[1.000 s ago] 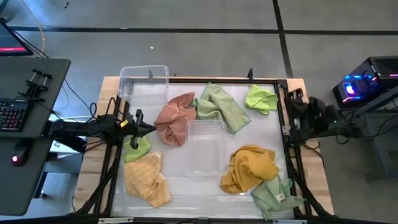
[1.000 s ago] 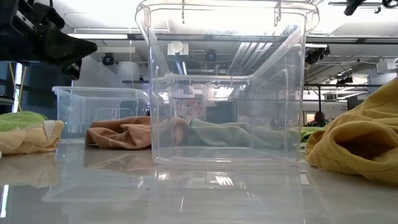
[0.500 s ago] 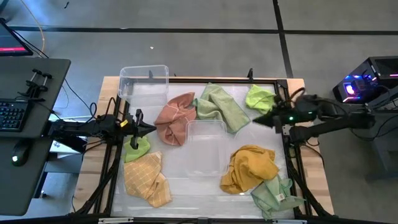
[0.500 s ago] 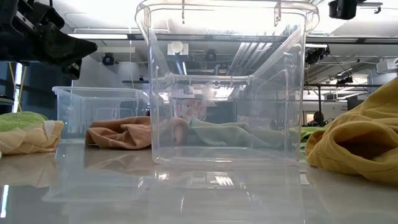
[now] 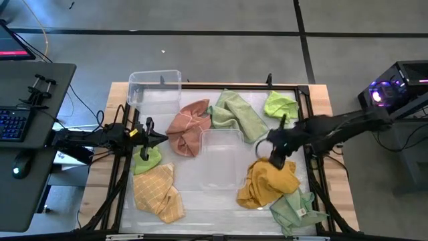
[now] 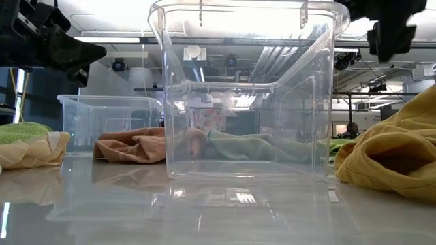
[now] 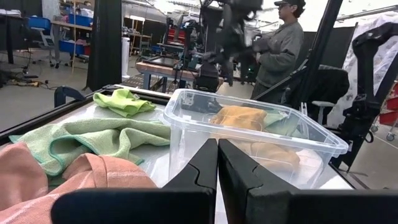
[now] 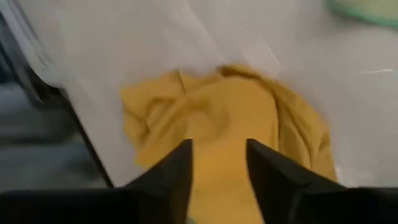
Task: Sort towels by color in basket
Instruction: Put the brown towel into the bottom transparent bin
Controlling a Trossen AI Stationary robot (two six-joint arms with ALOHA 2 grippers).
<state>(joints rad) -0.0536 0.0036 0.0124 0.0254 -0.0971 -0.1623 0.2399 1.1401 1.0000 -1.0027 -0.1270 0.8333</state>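
Observation:
My right gripper (image 5: 273, 161) hangs open above the plain mustard yellow towel (image 5: 271, 184), its fingers pointing down; in the right wrist view its fingers (image 8: 177, 168) frame that towel (image 8: 217, 112) without touching it. My left gripper (image 5: 164, 138) waits shut at the table's left side, beside the salmon pink towel (image 5: 187, 127) and a lime green towel (image 5: 147, 159). A sage green towel (image 5: 237, 114) and another lime green towel (image 5: 281, 106) lie at the far side. A mustard grid towel (image 5: 159, 194) and a pale sage towel (image 5: 297, 209) lie near the front edge.
An empty clear bin (image 5: 221, 130) stands mid-table, just left of the mustard towel. A second clear bin (image 5: 155, 73) sits at the far left corner. A black frame (image 5: 313, 167) rims the table. In the left wrist view a person (image 7: 283, 43) stands beyond the table.
My right gripper has swung from its folded rest at the table's right edge out toward the middle and the near side. It has tipped downward and now hangs over the plain mustard towel. No towel has moved.

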